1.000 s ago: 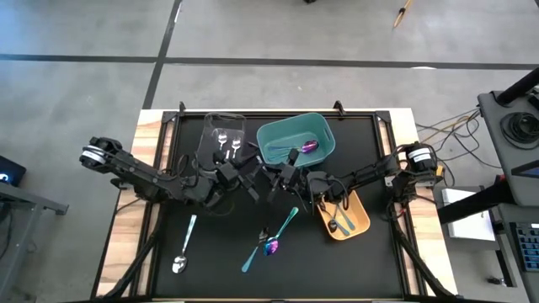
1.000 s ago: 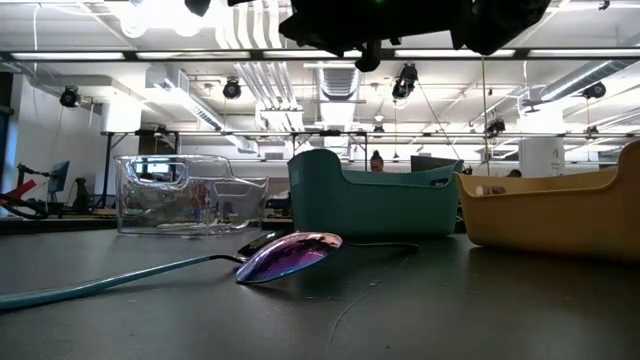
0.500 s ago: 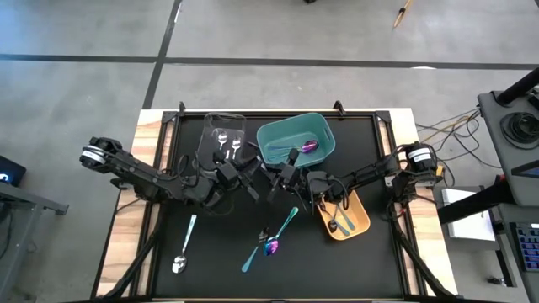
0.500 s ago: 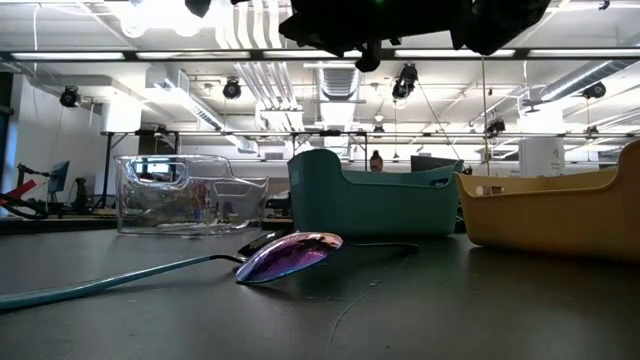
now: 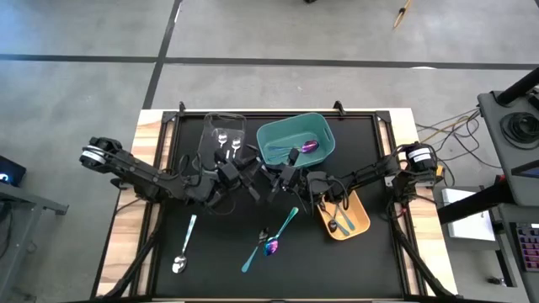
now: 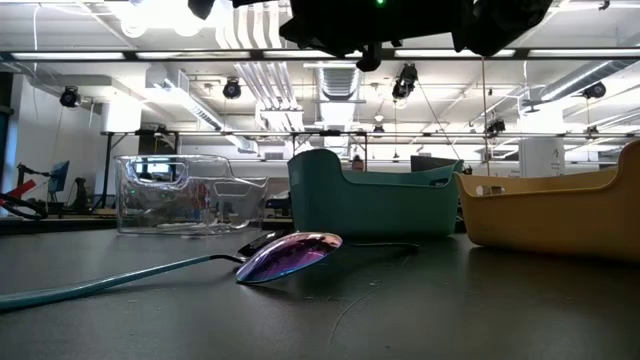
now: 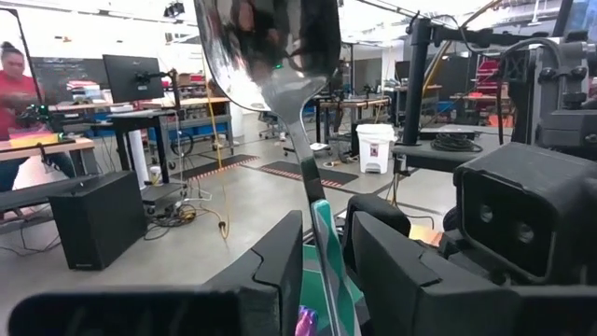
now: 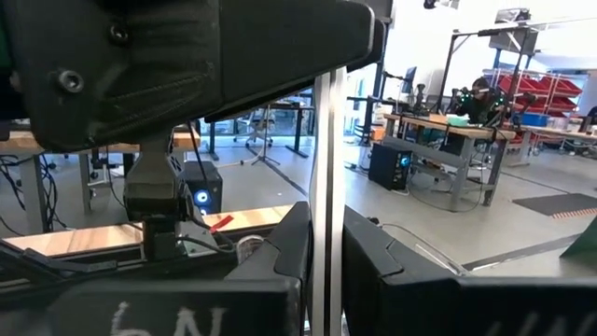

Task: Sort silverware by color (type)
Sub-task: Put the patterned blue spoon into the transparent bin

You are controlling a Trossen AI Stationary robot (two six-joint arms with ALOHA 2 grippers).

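Over the table's middle both grippers meet on one spoon with a shiny dark bowl (image 7: 266, 51) and a teal handle. My left gripper (image 5: 255, 178) (image 7: 322, 271) is open around it, and my right gripper is shut on it. On the mat lie a silver spoon (image 5: 184, 250), a purple-blue spoon (image 5: 271, 246) (image 6: 290, 255) and a teal-handled utensil (image 5: 278, 231) (image 6: 110, 280). The arms hide the held spoon in the high view. The spoon's teal handle (image 7: 320, 233) stands loose between my left gripper's two parted fingers (image 7: 280, 271), which lie across it and point level. The bowl stands out past the fingers, lifted clear of the table. My right gripper pinches the handle's thin shaft (image 8: 326, 177) between its two fingers (image 8: 294, 252), which lie across it. It comes level from the table's right, facing the left gripper. That end is clear of the table too.
At the back stand a clear bin (image 5: 221, 135) with silver spoons and a teal bin (image 5: 324, 135) with a purple-blue spoon. An orange bin (image 5: 360, 220) with dark utensils stands at the right. In the left wrist view a person shows in the room beyond.
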